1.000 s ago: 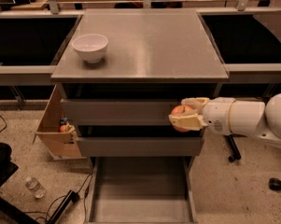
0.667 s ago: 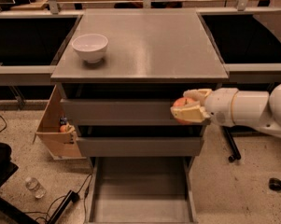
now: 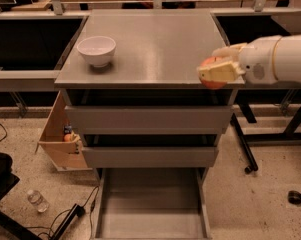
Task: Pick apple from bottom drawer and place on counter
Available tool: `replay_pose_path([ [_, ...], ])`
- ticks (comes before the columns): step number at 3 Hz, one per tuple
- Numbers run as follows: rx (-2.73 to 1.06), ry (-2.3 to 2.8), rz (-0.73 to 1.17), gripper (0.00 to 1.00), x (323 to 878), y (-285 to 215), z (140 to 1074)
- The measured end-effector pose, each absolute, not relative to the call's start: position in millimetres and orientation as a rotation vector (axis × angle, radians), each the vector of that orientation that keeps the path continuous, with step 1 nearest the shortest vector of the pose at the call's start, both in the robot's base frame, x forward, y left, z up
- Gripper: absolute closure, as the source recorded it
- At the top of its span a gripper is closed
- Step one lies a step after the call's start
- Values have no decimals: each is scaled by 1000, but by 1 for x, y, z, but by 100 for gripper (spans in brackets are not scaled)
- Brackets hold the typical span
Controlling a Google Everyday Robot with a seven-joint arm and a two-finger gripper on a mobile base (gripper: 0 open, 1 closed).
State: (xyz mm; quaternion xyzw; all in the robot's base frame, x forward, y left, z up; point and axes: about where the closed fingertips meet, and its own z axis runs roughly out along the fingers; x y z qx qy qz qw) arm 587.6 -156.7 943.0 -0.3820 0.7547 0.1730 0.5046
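My gripper [image 3: 215, 70] comes in from the right on a white arm and is shut on the red-orange apple [image 3: 211, 82]. It holds the apple at the counter's [image 3: 155, 44] front right edge, well above its top. The cream fingers [image 3: 217, 73] cover most of the apple. The bottom drawer [image 3: 152, 204] is pulled open below, and its grey floor is bare.
A white bowl [image 3: 96, 50] stands on the counter's left side. Two shut grey drawers [image 3: 147, 120] sit under the counter. A cardboard box [image 3: 60, 136] with a small orange item leans at the cabinet's left. A plastic bottle [image 3: 37, 200] and cables lie on the floor.
My gripper has risen with the apple from in front of the top drawer to the counter's front right edge and moved slightly right.
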Motion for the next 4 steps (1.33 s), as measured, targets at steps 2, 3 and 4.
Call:
replay_pose_path([
  [2, -842, 1722, 451, 100, 670, -163, 1024],
  [3, -778, 1684, 502, 100, 720, -160, 1020],
  [4, -749, 1685, 495, 100, 764, -149, 997],
])
